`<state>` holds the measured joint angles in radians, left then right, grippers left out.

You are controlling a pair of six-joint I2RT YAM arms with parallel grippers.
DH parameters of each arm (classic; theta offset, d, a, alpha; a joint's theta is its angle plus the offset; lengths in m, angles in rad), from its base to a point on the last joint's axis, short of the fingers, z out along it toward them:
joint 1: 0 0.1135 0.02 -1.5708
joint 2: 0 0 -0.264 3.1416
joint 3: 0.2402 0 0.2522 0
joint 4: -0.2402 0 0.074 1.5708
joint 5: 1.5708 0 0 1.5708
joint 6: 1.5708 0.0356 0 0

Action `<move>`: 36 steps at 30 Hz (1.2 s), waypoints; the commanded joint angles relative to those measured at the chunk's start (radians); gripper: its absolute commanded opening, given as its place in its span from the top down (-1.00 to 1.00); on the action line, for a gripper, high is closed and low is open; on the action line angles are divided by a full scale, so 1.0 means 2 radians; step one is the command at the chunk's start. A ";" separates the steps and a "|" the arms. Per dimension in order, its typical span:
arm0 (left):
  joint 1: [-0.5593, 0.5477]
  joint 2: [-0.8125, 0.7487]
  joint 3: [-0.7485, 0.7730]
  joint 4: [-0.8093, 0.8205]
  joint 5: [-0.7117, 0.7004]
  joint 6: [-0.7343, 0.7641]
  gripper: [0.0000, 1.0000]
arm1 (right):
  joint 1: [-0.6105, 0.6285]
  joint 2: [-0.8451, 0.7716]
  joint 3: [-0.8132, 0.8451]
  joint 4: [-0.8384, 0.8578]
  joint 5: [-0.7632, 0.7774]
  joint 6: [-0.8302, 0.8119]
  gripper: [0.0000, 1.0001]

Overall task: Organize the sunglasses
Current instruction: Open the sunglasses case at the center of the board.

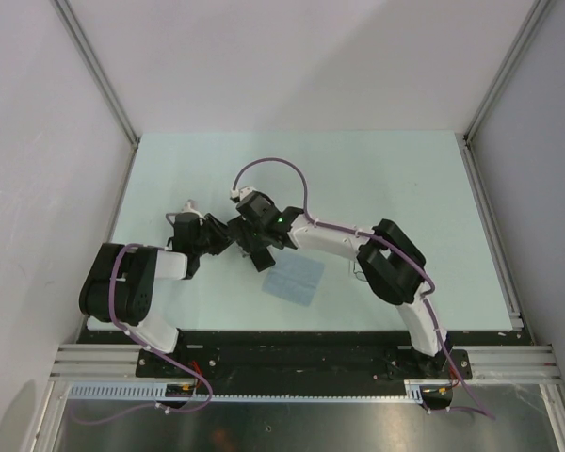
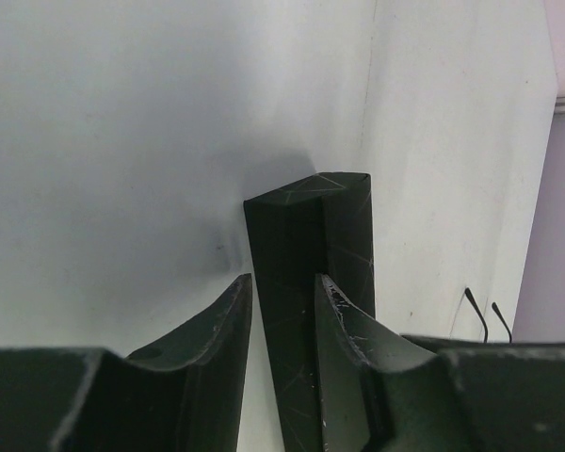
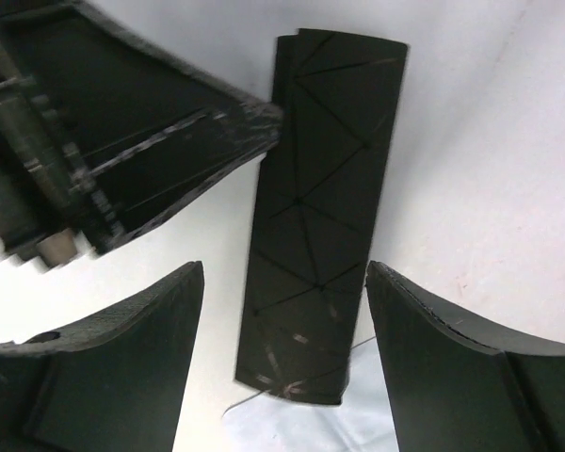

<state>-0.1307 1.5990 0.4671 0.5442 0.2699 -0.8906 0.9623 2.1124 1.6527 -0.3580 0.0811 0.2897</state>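
Observation:
The black oblong case (image 3: pixel 325 188) lies on the table, its near end over the light blue cloth (image 3: pixel 292 428). My right gripper (image 3: pixel 284 266) hangs open over it, fingers wide on either side and touching nothing. My left gripper (image 2: pixel 282 278) is narrowed onto the case (image 2: pixel 306 245) from the side, and its fingertip meets the case's edge in the right wrist view. Of the sunglasses two thin dark temple tips (image 2: pixel 476 315) and part of the frame show. The cloth's edge (image 3: pixel 231 407) pokes from under the case. The lenses are partly hidden.
In the top view both grippers (image 1: pixel 217 240) (image 1: pixel 257 247) meet at the table's middle, with the cloth (image 1: pixel 295 280) just in front of them. Metal posts and grey walls bound the pale green table (image 1: pixel 395 179).

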 commanded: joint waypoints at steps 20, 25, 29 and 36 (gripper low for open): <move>-0.013 0.028 0.003 -0.037 -0.015 0.006 0.35 | -0.030 0.017 0.032 -0.034 0.004 0.029 0.01; -0.015 0.031 0.004 -0.037 -0.016 0.004 0.39 | -0.056 -0.004 0.006 -0.018 -0.048 0.050 0.06; -0.017 0.035 0.004 -0.038 -0.019 0.000 0.44 | -0.075 -0.019 -0.011 -0.012 -0.072 0.061 0.06; -0.020 0.040 0.004 -0.038 -0.018 -0.002 0.46 | -0.098 -0.046 -0.035 -0.003 -0.087 0.065 0.04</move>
<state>-0.1646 1.6402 0.4885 0.5903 0.2745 -0.9176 0.8116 2.1132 1.6039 -0.3592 -0.1150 0.4053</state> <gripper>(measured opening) 0.278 0.580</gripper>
